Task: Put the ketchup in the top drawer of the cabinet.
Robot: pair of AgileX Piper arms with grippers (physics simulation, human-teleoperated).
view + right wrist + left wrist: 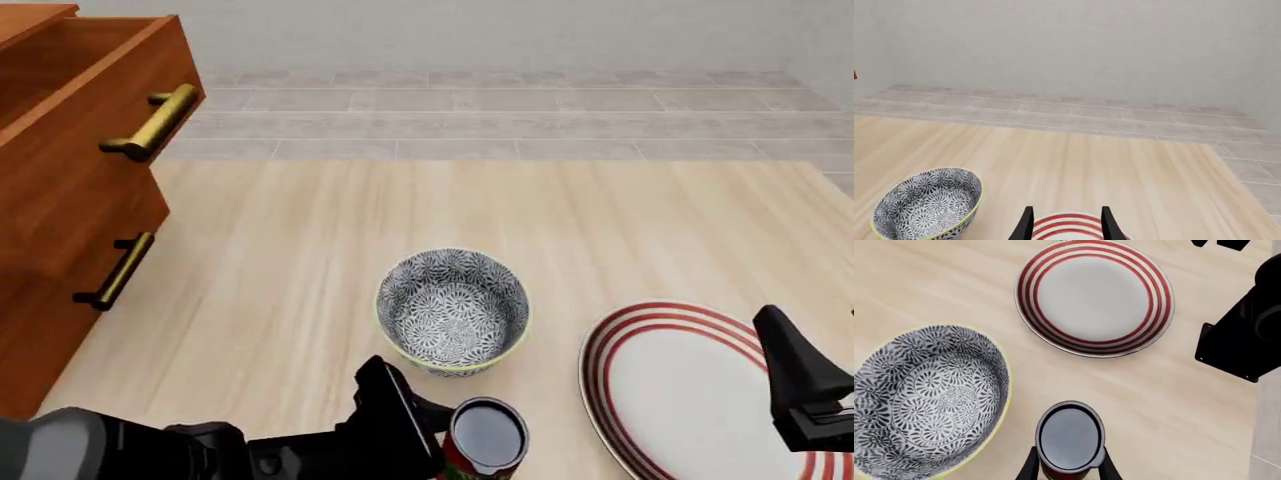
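One ketchup [489, 438], upright at the table's near edge, pinched by the left gripper [1069, 467], fingers on either side. Just beyond it: grey patterned bowl [453, 309]; to its right, red-striped plate [694, 390]. Right gripper [1066, 222] spread, holding nothing, above plate. Cabinet [67, 200] far left, top drawer [94, 90] pulled open

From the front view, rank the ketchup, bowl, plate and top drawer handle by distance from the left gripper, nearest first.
1. Ketchup: between the left gripper's fingers.
2. Bowl: just beyond, ahead of it.
3. Plate: off to the right.
4. Top drawer handle: far left, on the open drawer.
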